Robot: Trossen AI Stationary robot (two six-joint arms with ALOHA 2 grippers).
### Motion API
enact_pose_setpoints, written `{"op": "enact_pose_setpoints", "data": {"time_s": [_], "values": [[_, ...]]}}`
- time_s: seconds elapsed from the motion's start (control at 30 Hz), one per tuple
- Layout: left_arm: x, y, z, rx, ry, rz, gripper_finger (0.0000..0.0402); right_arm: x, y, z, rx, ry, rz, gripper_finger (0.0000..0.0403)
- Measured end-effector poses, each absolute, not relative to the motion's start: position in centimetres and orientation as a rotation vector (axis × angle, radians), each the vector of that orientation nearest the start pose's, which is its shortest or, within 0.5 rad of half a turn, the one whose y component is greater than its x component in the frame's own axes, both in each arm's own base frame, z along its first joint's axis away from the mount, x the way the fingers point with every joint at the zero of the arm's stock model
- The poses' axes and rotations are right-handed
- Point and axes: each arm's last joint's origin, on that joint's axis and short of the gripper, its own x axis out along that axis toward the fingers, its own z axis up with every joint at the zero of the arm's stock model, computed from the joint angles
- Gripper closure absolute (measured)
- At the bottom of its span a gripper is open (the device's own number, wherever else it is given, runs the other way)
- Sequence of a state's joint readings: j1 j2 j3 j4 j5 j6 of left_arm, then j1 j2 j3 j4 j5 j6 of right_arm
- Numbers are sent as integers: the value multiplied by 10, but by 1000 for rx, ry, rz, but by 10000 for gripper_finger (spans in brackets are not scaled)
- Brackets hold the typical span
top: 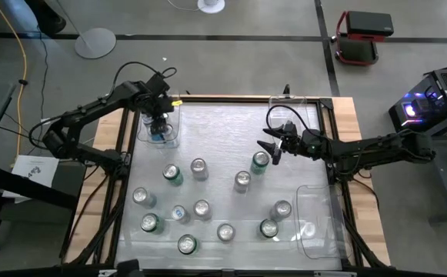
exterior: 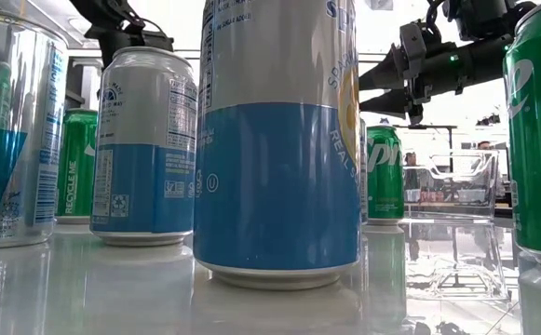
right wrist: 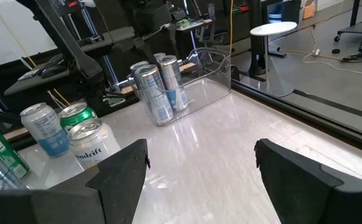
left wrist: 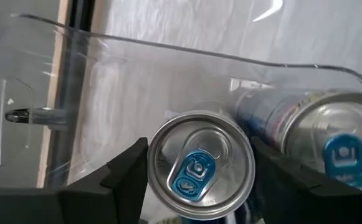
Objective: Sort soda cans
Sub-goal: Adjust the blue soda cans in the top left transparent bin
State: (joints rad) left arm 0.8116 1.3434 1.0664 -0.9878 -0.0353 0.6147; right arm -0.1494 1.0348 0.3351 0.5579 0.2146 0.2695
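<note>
Blue-and-silver can [exterior: 277, 140] fills the centre of the low view, standing upright on the counter [top: 223, 131], nearest the lens. Your left gripper [left wrist: 199, 171] sits over the clear bin [top: 160, 131] at upper left of the high view; its fingers [left wrist: 128, 168] straddle a blue-tab can [left wrist: 199, 165], one on each side, closed on it, no gaps showing. That can stands upright in the bin, long axis pointing up at the wrist camera, touching a second can [left wrist: 330, 143] beside it. Left arm bends in from the left edge, wrist pointing down.

Your right gripper [top: 273, 142] hovers above the counter, right of centre in the high view, fingers [right wrist: 121, 171] spread, holding nothing. Nearest loose can is the green one [top: 260, 161], just below-left of those fingers, upright; right arm is clearly closer to it. Second clear bin [top: 315, 219] lies lower right. About a dozen more cans [top: 201, 208] stand scattered across the lower half of the counter, unsorted.
</note>
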Motion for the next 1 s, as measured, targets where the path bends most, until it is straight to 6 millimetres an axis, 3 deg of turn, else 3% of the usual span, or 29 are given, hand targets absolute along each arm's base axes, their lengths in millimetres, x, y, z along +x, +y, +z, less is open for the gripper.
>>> {"op": "enact_pose_setpoints", "data": {"time_s": [0.63,1.0], "values": [[169,177,265,-10,1286,309,175,203,-37,205,254,94,-380,114],[169,178,266,-51,1272,361,141,203,-37,205,254,94,-380,114]]}}
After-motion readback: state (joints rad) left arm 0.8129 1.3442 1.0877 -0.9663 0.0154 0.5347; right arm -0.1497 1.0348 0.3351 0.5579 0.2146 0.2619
